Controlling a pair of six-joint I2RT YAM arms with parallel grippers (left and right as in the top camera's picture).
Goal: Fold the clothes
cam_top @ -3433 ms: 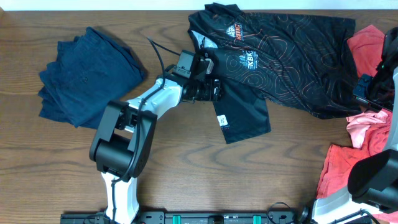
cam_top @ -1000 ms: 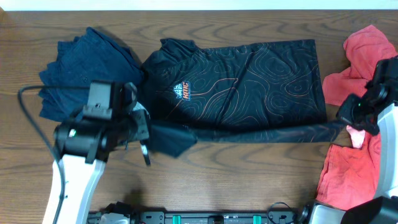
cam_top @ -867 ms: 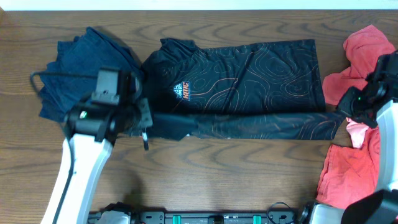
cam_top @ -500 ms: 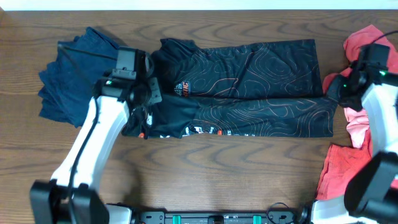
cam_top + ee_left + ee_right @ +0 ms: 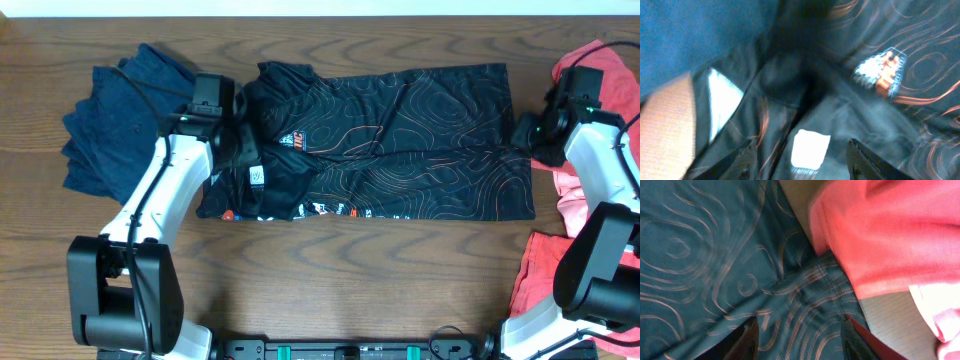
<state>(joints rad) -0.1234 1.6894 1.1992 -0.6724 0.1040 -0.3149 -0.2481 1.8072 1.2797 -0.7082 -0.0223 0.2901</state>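
Overhead view of a wooden table (image 5: 350, 290) with a black jersey (image 5: 420, 140), patterned in orange contour lines, laid flat across its middle. The jersey looks doubled lengthwise, its lower edge brought up over the body, so I judge the first long fold to be the step in hand.

My left gripper (image 5: 243, 150) is over the collar end of the jersey. My right gripper (image 5: 527, 130) is over the opposite, hem end. In each wrist view the jaws stand wide apart with the cloth lying flat under them and nothing pinched between. A white label (image 5: 809, 147) on the jersey shows between my left fingertips (image 5: 870, 160), and an orange and white badge (image 5: 880, 72) lies just beyond it. The wrist views are blurred, so I cannot tell whether the pads touch the fabric.

A folded navy garment (image 5: 120, 120) lies just beside the collar end of the jersey. Loose red clothes (image 5: 595, 75) lie beside the hem end, touching it near my right gripper.

Next, I judge, both ends need taking up again so the jersey can be halved across its length, keeping the red cloth out of the pinch.

No box, basket or other container is in view
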